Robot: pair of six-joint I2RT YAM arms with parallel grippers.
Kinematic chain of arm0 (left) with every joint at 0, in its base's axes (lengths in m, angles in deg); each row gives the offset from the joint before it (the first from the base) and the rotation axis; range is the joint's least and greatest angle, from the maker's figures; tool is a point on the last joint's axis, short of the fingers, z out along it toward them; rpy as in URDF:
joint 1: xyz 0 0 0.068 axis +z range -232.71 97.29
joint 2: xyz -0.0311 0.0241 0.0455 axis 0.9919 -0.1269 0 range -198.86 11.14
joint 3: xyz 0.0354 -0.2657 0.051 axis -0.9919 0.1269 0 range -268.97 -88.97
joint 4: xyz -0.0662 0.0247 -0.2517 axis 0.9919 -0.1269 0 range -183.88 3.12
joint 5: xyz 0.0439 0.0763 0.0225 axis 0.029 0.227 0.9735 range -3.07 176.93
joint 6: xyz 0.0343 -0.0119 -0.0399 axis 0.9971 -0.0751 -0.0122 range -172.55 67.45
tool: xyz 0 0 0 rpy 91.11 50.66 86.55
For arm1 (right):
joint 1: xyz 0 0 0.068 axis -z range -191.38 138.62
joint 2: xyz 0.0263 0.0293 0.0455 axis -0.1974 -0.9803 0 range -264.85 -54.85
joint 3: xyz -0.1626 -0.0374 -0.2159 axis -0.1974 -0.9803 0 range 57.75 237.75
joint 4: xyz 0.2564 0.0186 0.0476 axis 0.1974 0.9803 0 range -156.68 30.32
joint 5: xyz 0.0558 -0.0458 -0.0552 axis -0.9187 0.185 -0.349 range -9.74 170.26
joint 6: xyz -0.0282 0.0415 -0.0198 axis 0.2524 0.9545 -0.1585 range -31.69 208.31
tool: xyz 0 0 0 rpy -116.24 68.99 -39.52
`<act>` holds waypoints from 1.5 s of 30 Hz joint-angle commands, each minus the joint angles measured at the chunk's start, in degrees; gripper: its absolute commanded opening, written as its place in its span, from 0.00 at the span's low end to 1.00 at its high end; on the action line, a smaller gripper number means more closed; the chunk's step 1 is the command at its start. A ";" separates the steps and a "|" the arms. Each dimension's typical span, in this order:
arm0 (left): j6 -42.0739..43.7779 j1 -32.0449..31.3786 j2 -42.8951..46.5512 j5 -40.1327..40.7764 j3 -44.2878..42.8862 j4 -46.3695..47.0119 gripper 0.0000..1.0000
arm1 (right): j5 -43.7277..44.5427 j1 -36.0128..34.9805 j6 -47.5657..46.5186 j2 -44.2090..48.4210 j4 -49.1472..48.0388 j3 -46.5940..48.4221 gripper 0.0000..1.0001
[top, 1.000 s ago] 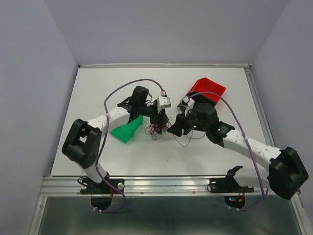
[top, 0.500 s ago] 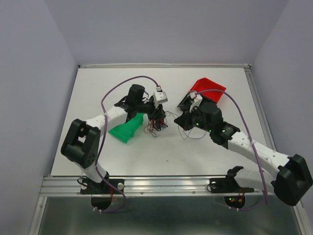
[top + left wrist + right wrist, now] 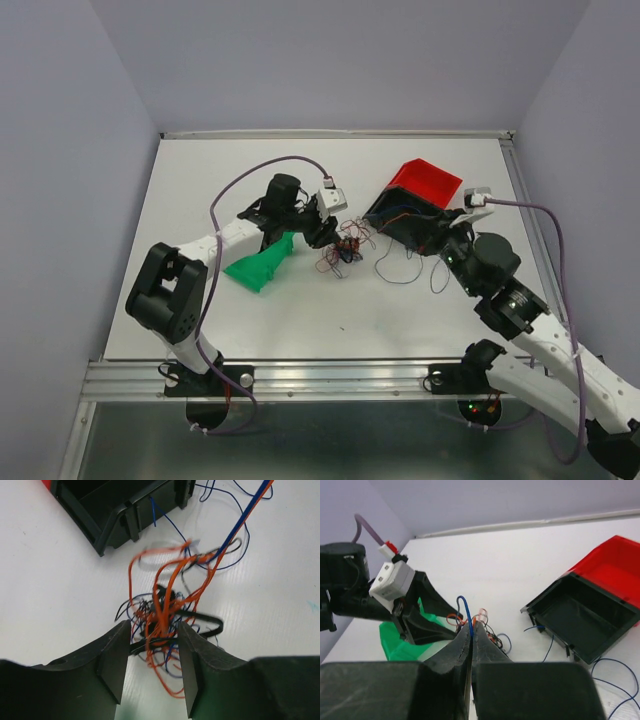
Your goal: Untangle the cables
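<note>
The cables [image 3: 345,250] are a small knot of thin black, red-orange and blue wires on the white table, just right of the green bin. My left gripper [image 3: 330,237] is open, low over the table, and its fingertips straddle the near edge of the knot [image 3: 162,612]; a black strand crosses the gap between them. My right gripper [image 3: 443,245] is raised over the black bin and shut on a blue cable [image 3: 466,607]. That cable, with an orange one, runs taut up out of the knot in the left wrist view [image 3: 240,522].
A black bin [image 3: 408,225] lies right of the knot, with a red bin [image 3: 428,180] behind it. A green bin [image 3: 260,265] lies tipped under the left arm. Loose blue strands [image 3: 400,265] trail in front of the black bin.
My right arm has pulled back to the right and upward, drawing the blue cable out of the knot. The knot has shifted slightly right.
</note>
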 commanded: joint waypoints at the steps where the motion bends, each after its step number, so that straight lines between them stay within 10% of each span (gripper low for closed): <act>1: 1.01 -0.87 -0.22 2.71 -0.04 0.91 0.54 | 10.74 -0.19 1.42 5.45 -1.50 -2.74 0.01; 8: 1.53 -1.05 -2.15 1.93 -1.44 -0.67 0.47 | 9.34 -0.19 1.42 9.25 -1.59 -3.19 0.00; 14: 2.94 -2.54 1.01 -6.07 1.89 3.18 0.99 | 1.53 -0.28 1.07 5.29 -3.08 -2.13 0.01; 34: -1.45 -17.92 -8.29 4.47 1.12 21.99 0.99 | -3.76 -0.28 1.77 5.46 -5.54 -2.74 0.00; 38: -2.16 -18.89 -11.38 3.06 -2.58 20.96 0.72 | -1.75 -0.28 1.42 6.33 -5.54 -3.01 0.00; 39: -2.07 -19.15 -11.81 5.68 -2.84 20.42 0.41 | 0.18 -0.19 1.94 6.86 -5.54 -3.62 0.00; 41: -1.55 -18.72 -11.64 9.20 -2.32 20.33 0.09 | 2.56 -0.19 2.64 9.50 -5.54 -4.33 0.00; 45: -2.16 -13.55 -8.32 9.49 -1.36 18.33 0.00 | 14.03 -0.28 3.61 16.61 -5.19 -7.30 0.01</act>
